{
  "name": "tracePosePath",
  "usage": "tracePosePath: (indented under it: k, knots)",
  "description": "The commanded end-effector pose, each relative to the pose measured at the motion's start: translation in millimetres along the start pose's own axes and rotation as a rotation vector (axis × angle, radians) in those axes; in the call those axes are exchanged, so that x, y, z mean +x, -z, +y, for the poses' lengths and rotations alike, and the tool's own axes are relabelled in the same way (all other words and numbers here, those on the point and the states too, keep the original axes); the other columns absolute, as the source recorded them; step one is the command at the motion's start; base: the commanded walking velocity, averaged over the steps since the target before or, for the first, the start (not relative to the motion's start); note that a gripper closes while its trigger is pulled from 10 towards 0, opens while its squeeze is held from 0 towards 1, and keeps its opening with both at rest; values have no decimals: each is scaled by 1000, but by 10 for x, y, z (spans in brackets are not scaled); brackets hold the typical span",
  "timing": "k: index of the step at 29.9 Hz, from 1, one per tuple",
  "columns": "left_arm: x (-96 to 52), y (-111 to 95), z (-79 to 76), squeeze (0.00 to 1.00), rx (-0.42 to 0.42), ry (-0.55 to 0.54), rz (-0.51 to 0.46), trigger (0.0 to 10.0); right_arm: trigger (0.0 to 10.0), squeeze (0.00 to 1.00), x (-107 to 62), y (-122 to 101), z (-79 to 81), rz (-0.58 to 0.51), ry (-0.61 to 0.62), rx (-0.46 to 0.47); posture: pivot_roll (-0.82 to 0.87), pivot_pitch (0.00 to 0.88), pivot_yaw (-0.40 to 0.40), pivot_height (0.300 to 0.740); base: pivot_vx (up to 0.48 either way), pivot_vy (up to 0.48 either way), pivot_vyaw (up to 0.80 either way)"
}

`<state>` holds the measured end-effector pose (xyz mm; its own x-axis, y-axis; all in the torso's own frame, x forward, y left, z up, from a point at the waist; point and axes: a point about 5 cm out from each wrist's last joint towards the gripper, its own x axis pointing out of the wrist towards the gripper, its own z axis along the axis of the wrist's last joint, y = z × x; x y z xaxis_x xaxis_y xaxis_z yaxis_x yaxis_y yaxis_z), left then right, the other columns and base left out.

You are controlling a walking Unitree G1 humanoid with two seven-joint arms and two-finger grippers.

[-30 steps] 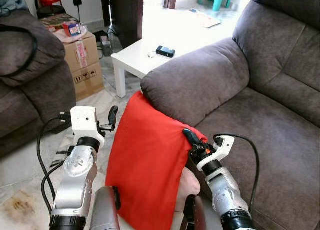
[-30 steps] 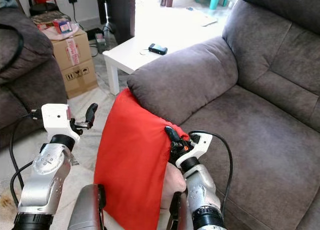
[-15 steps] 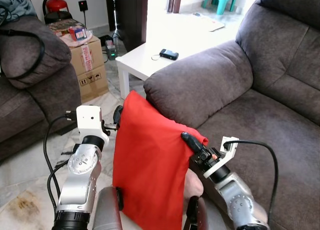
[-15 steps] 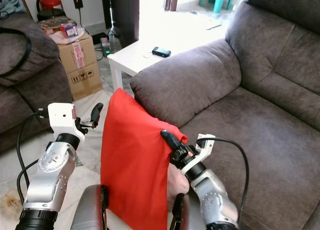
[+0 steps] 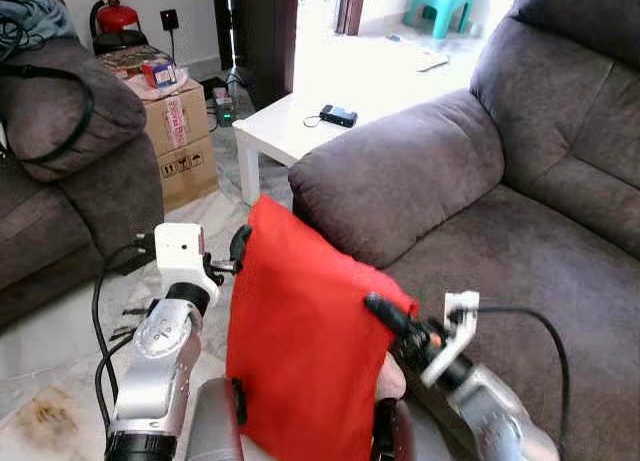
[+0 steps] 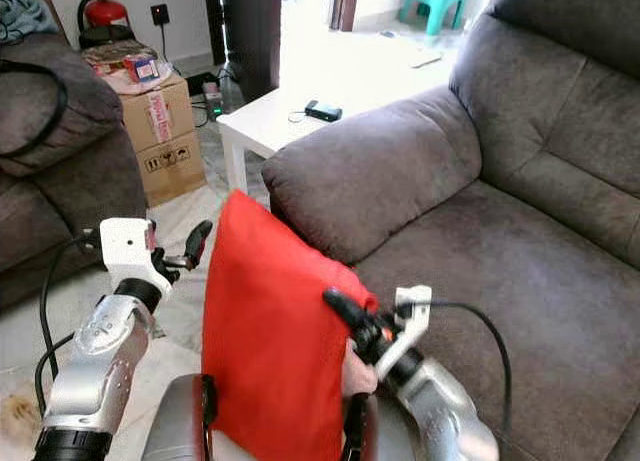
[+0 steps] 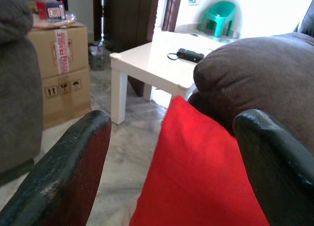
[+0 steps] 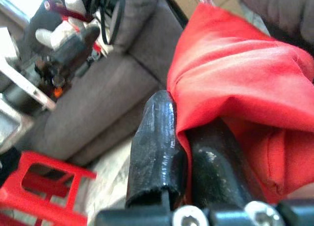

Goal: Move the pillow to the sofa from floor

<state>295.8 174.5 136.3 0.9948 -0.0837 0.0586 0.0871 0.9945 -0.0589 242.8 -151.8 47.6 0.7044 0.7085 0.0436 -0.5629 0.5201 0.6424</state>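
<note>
The red pillow (image 5: 300, 341) hangs upright against the sofa's armrest (image 5: 400, 171), pinched by one corner in my right gripper (image 8: 191, 152) (a thin fold of cover only). It could slip free or snag on the armrest. My left gripper (image 7: 171, 152) stands open beside it. The seat (image 5: 530, 271) beyond offers clear room.

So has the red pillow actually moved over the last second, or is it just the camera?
Cannot tell. The whole view has shifted, so the camera moved. The red pillow still leans against the sofa armrest, its top corner just below the armrest's front, pinched by the right gripper.
</note>
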Motion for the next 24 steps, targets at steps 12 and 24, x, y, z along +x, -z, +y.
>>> tracePosePath:
  k: [12, 24]
  knots:
    - [-12, -42, -137, 0, 5, 42, -21, 10000, 10000, 0, 172, -362, -87, -225, 181, -135, 135, 0, -121, 566, 0, 0, 0]
    - [3, -60, -148, 0, 15, 53, -27, 10000, 10000, 0, 253, -288, -27, -224, 168, -122, 135, 0, -113, 640, 0, 0, 0]
